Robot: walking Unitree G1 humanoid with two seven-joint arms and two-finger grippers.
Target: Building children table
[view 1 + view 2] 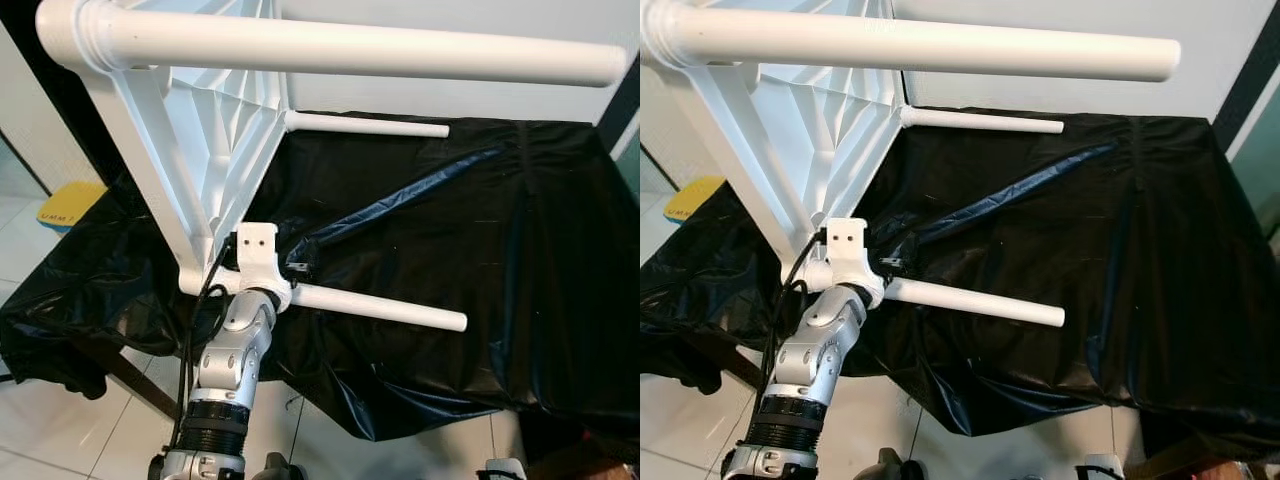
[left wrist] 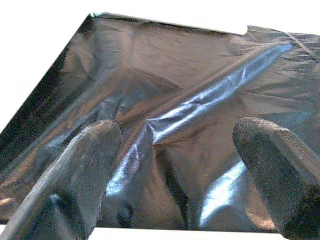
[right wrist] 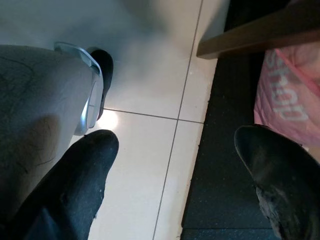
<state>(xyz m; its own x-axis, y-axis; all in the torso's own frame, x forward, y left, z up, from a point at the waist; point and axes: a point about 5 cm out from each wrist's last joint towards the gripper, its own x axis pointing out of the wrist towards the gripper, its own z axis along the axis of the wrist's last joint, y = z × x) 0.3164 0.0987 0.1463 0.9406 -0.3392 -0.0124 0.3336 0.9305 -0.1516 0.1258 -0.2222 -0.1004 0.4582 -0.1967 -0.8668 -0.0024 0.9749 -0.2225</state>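
I have the white children's table (image 1: 205, 130) tipped on its side on the desk (image 1: 560, 300), which is draped in a black plastic sheet (image 1: 420, 230). The ribbed underside of the top faces the open desk and three legs stick out sideways: the upper leg (image 1: 380, 48) close to my head camera, the far leg (image 1: 370, 125) low over the sheet, and the near leg (image 1: 385, 307) just above the sheet by the desk's front edge.

My left arm (image 1: 232, 360) reaches up to the corner where the near leg joins the top. The white wrist housing sits right against that joint. In the left wrist view the left pincer (image 2: 180, 165) stands wide open with nothing between the fingers (image 2: 75, 170), looking across the crinkled sheet. So I judge it is beside the leg's socket, not gripping it.

The right pincer (image 3: 180, 170) hangs down by my side, also spread wide and empty, over the tiled floor (image 3: 150, 100) next to a dark mat (image 3: 225, 165) and a pink bag (image 3: 285, 100).

I read the step as the leg-fitting stage, with three legs seated. I cannot tell from here whether the fourth corner has its leg. The next move calls for checking that corner, then closing on a leg or the frame to steady the piece. A tipped table could roll on the slippery plastic, so I would go gently.
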